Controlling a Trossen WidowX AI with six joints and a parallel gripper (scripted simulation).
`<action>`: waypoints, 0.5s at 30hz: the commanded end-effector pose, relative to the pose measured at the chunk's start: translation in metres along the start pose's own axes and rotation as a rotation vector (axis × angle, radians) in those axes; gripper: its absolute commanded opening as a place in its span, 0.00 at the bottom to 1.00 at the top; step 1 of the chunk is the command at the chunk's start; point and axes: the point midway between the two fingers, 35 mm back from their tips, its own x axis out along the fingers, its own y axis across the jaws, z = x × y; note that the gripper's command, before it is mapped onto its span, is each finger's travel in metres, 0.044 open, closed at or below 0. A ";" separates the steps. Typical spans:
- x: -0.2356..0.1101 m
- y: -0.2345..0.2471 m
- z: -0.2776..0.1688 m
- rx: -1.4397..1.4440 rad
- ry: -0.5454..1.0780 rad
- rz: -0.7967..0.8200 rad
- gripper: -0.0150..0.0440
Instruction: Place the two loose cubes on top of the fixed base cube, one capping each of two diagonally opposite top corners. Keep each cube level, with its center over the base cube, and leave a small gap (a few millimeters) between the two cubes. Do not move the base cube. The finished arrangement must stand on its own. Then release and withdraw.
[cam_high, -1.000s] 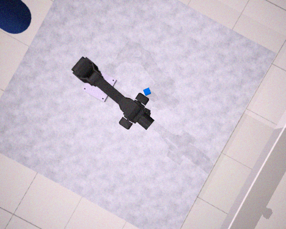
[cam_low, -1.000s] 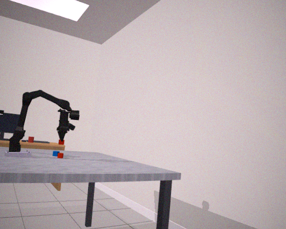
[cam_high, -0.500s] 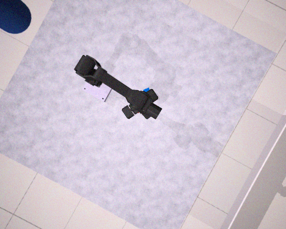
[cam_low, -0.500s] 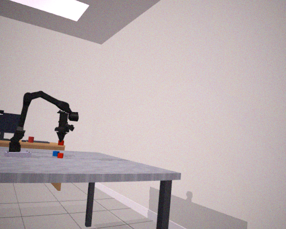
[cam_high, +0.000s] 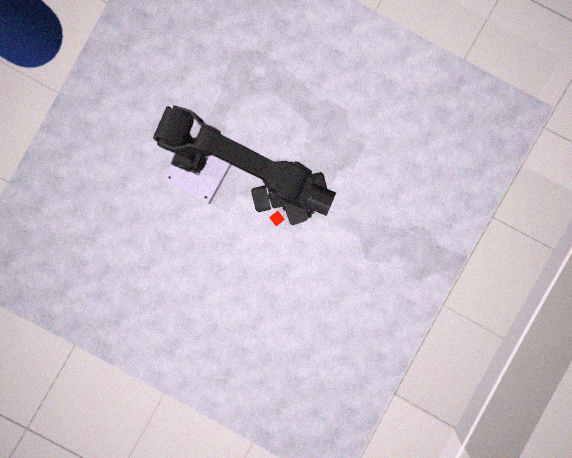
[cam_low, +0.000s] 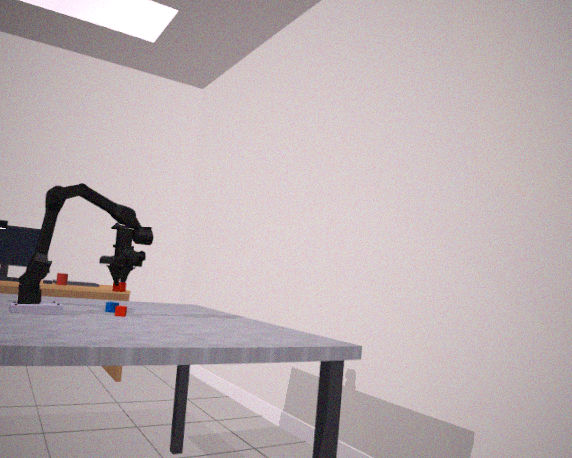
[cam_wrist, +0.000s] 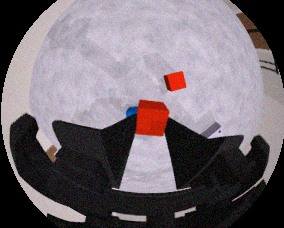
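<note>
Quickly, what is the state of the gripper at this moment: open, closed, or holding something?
Gripper: closed on a red cube, held in the air above the table.

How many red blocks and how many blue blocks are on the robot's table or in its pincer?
Red cubes: 2, one held up in the pincer, the held red cube, and one loose red cube lying on the table.
Blue cubes: 1, the blue cube on the table beside the loose red one.
Total: 3 cubes.
</note>
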 end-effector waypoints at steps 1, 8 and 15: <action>0.004 0.009 -0.011 0.110 0.009 -0.001 0.43; 0.008 0.021 -0.027 0.291 0.016 -0.001 0.43; 0.012 0.032 -0.045 0.473 0.023 -0.003 0.43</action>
